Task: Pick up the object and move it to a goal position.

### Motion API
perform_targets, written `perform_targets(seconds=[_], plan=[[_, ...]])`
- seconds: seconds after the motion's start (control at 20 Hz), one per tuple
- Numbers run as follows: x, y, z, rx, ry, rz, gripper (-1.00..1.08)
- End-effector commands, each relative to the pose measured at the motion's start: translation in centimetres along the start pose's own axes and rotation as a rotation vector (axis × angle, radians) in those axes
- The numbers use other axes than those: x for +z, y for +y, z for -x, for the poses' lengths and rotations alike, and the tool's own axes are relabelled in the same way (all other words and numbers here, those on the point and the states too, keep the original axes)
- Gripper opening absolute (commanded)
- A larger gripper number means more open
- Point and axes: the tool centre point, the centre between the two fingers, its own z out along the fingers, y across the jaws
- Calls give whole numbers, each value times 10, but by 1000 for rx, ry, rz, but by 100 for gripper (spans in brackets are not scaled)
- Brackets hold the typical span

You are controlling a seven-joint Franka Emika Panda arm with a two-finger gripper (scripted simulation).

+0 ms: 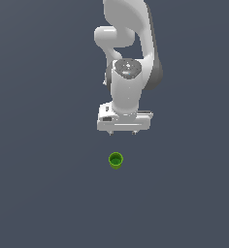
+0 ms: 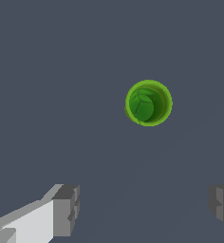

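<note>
Cup point(image 1: 115, 160) stands upright, seemingly below the end effector point(image 1: 122, 132), whose fingers spread wide.

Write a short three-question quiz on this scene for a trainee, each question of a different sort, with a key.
1. True or false: the white robot gripper is shut on the small bright green round cup.
2. How does the cup stand? A) upright, opening up B) on its side C) upside down
3. Fill in: in the wrist view, the cup lies ____ the gap between the gripper's fingers.

Key
1. False: the jaws are wide open and empty.
2. A: its darker green hollow shows from above.
3. Outside: the fingers do not straddle it.
</note>
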Motion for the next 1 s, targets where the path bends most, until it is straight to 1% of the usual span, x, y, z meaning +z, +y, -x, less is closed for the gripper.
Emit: perform_targets(seconds=[0.0, 0.15, 0.35, 0.45, 0.7, 0.95], plan=[[0, 0, 0, 0, 0, 0, 100], [-1, -7, -1, -7, 1, -5, 100], [-5, -31, -2, -30, 6, -24, 100], [-7, -39, -2, -33, 7, -30, 100], [-7, -39, -2, -32, 7, -30, 100], [-5, -37, -4, -65, 7, -28, 100]])
